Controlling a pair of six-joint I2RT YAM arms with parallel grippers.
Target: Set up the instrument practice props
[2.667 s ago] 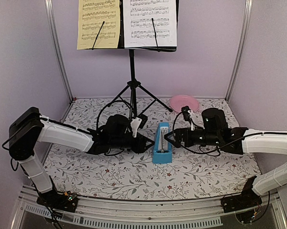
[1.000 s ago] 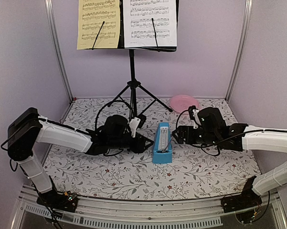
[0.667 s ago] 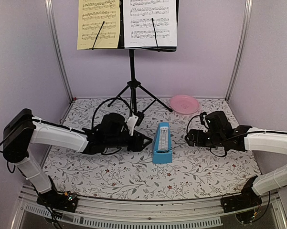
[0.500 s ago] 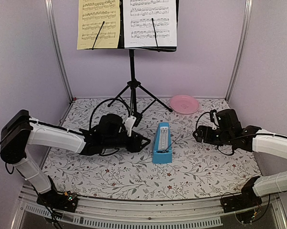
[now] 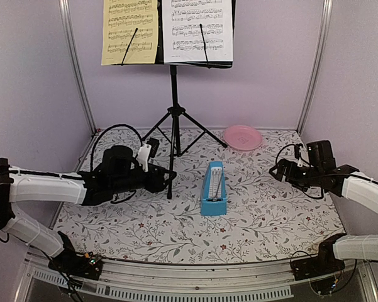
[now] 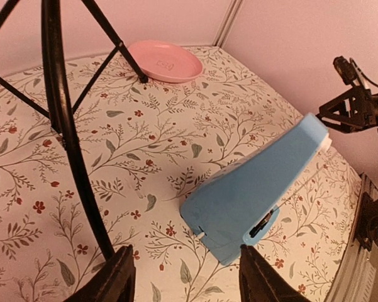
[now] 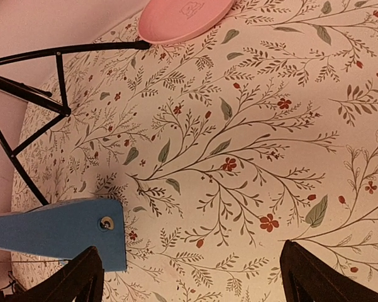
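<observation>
Note floral tabletop (image 5: 251, 220) inside lilac walls (image 5: 31, 82). Locate metronome (image 5: 212, 189) upright near, ahead of left hand (image 6: 185, 280), well apart from right hand (image 7: 189, 280); music stand (image 5: 173, 94) with both sheets (image 5: 197, 28) beyond. Confirm left hand half-spread, right hand wide, both empty. Probably final step: steer left hand clear of tripod leg (image 6: 69, 145) beside it.

A pink round plate (image 5: 242, 136) lies flat near the back of the bench (image 5: 270, 220), right of centre. The bench has a floral-print covering. Plain lilac walls (image 5: 270, 75) enclose it.
</observation>
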